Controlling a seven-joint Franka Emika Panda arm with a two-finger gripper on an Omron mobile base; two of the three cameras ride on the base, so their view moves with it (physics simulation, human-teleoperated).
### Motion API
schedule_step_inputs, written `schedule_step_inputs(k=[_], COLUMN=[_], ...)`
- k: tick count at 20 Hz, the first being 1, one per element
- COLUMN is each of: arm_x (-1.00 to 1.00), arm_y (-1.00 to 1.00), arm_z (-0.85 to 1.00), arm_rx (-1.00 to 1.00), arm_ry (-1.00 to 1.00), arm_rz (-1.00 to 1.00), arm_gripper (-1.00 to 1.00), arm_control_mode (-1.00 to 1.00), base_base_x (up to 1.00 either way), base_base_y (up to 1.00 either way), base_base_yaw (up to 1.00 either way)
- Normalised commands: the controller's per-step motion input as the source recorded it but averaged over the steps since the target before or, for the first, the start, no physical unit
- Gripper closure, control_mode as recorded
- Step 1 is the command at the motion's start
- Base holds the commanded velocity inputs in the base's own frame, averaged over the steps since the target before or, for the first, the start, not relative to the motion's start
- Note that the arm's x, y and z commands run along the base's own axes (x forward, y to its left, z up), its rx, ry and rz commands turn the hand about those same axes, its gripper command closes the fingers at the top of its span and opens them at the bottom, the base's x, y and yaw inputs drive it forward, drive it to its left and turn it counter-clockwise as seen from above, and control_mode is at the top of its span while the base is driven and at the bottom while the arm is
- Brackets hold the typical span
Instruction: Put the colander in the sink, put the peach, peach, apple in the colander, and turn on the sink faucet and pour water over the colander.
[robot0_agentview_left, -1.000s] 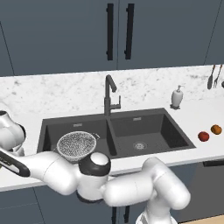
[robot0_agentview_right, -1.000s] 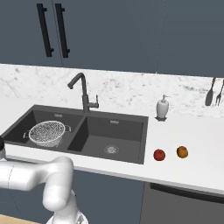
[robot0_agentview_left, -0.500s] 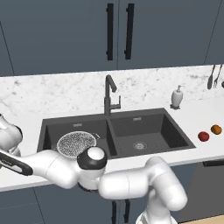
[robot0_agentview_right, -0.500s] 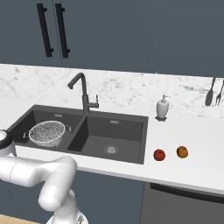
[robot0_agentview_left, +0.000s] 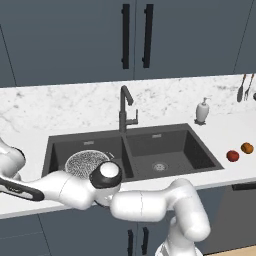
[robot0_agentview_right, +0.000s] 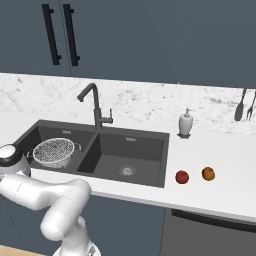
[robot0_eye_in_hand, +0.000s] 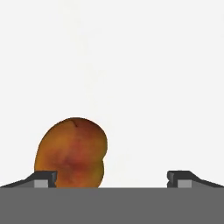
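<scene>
Progress so far, as you can judge it: one step of several is done. Sink, the dark double basin across the middle of both base views, holds the colander in the basin at the left of each frame; you see it at left centre in the right base view, and its mesh looks empty. The other basin holds nothing but its drain. Sink faucet stands at the back rim between the basins, upper centre of the frame, and no water runs, so that step is not yet done.

All three fruits are still to be loaded. On the white counter, right of centre in the right base view, the apple lies near one peach, apart from it.

In the hand view the second peach sits at lower left on a white surface, just beside one fingertip. The gripper is spread wide and holds nothing; the peach lies off its centre line.
</scene>
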Motion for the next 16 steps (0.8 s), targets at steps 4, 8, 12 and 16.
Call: schedule_step_inputs(k=[4, 8, 12, 16], arm_x=[0.21, 0.13, 0.1, 0.19], arm_y=[0.09, 0.12, 0.2, 0.17], arm_z=[-0.09, -0.17, -0.21, -0.17], arm_rx=[0.01, 0.02, 0.01, 0.01], arm_ry=[0.0, 0.0, 0.0, 0.0], arm_rz=[0.0, 0.0, 0.0, 0.0], arm_gripper=[-1.0, -1.0, -1.0, -1.0], arm_control_mode=[-1.0, -1.0, -1.0, -1.0], base_base_x=[0.0, 0.0, 0.0, 0.0], base_base_y=[0.0, 0.0, 0.0, 0.0], base_base_yaw=[0.0, 0.0, 0.0, 0.0])
